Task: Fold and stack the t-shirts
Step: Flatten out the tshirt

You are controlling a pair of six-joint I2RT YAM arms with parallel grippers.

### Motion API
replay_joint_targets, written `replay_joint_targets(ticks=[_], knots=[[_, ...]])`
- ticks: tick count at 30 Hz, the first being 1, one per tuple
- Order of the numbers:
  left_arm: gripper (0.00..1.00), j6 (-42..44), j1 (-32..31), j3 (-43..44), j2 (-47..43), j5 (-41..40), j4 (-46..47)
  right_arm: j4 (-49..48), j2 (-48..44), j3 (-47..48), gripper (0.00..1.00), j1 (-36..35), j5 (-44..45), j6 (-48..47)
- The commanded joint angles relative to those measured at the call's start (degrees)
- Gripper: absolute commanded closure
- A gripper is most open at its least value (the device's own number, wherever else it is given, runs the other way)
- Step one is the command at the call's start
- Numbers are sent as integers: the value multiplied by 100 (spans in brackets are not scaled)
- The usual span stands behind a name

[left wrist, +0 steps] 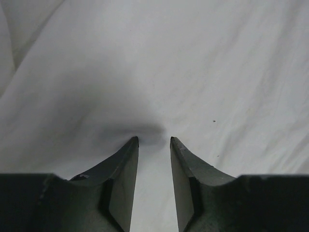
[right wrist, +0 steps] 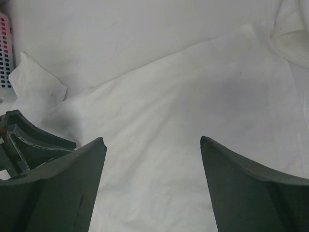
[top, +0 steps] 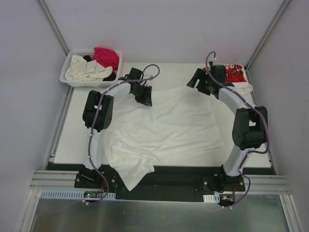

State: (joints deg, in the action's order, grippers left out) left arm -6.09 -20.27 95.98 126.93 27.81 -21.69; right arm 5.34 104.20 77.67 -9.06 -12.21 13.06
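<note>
Shirt status: large white t-shirt (top: pixel 169 125) lies spread across the surface (top: pixel 72 140), 1 corner hanging over the near edge. Your left fingers (left wrist: pixel 120 169) sit low over its far-left part, tips a narrow gap apart, no cloth pinched. Your right fingers (right wrist: pixel 77 169) stand wide apart above its far-right part. Red-print t-shirt (top: pixel 236 73) lies at the far-right corner. Basket (top: pixel 91 86), far left, holds the cream t-shirt (top: pixel 84 70), magenta t-shirt (top: pixel 107 56) and black t-shirt (top: pixel 110 76).

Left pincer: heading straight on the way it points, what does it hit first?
The large white t-shirt spread below it; the left pincer aims right at the cloth, which seems close, judging by the shadow at its tips.
</note>
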Motion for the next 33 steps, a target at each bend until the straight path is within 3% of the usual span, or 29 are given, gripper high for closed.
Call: replay_joint_targets(ticks=[1, 15, 27, 33], knots=[[67, 231, -38, 552, 358, -241, -519, -270, -304, 275, 18, 45, 17, 92], [69, -129, 111, 3521, 1966, -610, -1504, -297, -1076, -50, 18, 273, -89, -5], [70, -428, 682, 4683, 2494, -584, -1522, -359, -1613, -533, 18, 343, -177, 100], [70, -411, 902, 4754, 2468, -558, -1276, -508, -1982, -990, 18, 308, -265, 241]])
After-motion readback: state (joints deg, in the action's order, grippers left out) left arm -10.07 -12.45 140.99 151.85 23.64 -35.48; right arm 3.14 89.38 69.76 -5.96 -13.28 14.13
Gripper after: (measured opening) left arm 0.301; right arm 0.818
